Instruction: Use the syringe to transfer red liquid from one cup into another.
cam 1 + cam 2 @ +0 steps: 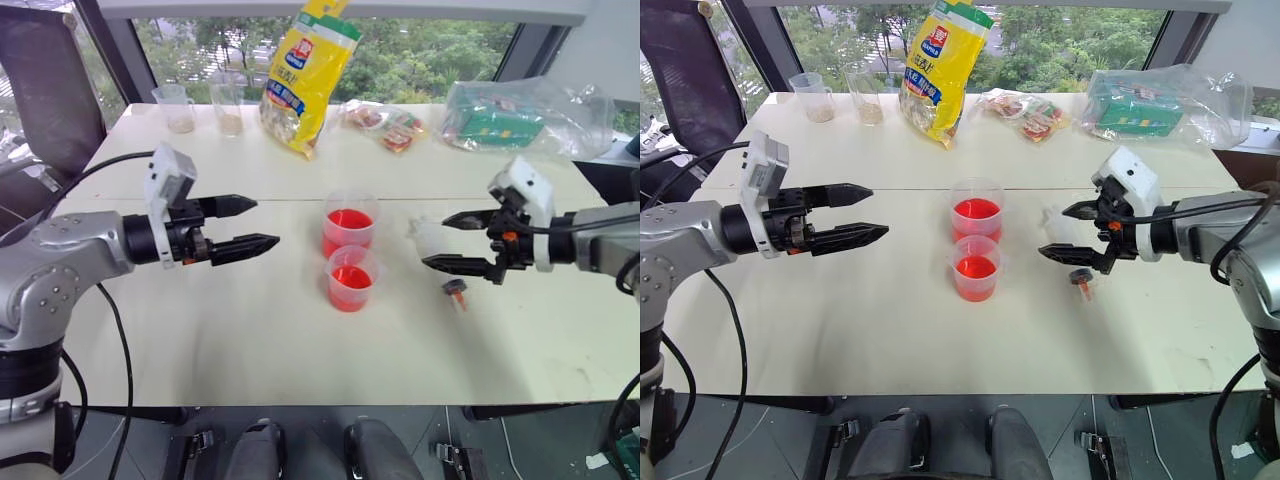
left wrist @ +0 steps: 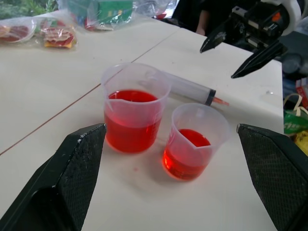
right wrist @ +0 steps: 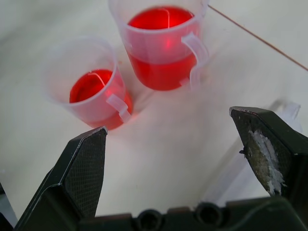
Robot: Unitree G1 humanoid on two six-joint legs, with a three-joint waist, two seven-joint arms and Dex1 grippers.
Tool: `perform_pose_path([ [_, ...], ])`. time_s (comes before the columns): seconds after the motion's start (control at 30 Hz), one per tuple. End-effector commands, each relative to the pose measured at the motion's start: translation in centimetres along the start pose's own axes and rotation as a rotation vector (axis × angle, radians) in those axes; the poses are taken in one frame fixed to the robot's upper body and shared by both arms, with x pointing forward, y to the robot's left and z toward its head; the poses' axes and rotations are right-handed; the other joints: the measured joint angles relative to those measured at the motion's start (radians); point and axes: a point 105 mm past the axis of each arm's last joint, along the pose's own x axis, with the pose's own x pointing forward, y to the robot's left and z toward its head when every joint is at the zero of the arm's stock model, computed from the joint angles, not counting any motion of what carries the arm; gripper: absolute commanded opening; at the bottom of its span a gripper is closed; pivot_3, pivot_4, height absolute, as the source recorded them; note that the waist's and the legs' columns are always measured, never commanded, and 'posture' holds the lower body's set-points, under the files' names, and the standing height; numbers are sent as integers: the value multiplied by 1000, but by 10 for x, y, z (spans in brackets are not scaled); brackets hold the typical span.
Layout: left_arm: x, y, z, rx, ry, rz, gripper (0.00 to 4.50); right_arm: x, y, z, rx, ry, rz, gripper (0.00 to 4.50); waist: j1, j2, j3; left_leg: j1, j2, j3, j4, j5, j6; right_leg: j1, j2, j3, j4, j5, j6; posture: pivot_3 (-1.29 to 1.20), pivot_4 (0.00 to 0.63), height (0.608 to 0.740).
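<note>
On the tabletop (image 1: 250, 340) the syringe (image 2: 192, 89) lies ungrasped beside both cups (image 1: 350, 250) of red liquid (image 1: 350, 222); left end effector (image 1: 245, 225) and right end effector (image 1: 452, 242) hang spread apart, empty, so transfer seems unstarted

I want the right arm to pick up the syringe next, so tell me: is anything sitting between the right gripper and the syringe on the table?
Nothing visible does. The right gripper hangs open directly above the syringe, which lies flat on the bare table. The two cups stand off to its left side.
</note>
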Motion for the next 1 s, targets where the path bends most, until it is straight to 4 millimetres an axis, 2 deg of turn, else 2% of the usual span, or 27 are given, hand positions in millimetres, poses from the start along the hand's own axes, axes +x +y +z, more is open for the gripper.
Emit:
perform_pose_path([
  [0.03,2,-2,10,37,-40,-15,4500,-13,-7,8,-47,-21,-58,4465,0,0,0,0,0,0,0,0,0,0,0,0,0,0,0,0,150,740],
  [0.2,3,-2,13,25,-68,-28,4500,-16,-10,5,-38,-5,-94,4465,-2,0,0,0,0,0,0,0,0,0,0,0,0,0,0,0,150,740],
  [0.3,6,-1,12,26,-66,-24,4500,-17,-13,3,-31,1,-100,4465,-3,0,0,0,0,0,0,0,0,0,0,0,0,0,0,0,150,740],
  [0.63,-1,2,0,27,-35,-3,4500,-16,-24,-3,27,79,-156,4465,-2,0,0,1,0,0,0,0,0,0,0,0,1,0,0,0,150,740],
  [0.8,-5,4,-1,40,-36,19,4500,-2,-39,-8,156,136,-197,4465,-6,0,0,1,0,1,0,0,0,0,0,1,1,0,0,0,150,740],
  [1.0,0,5,2,54,-50,16,4500,31,-64,-8,422,236,-255,4465,-6,0,0,2,0,2,0,0,0,0,0,2,2,0,0,0,150,740],
])
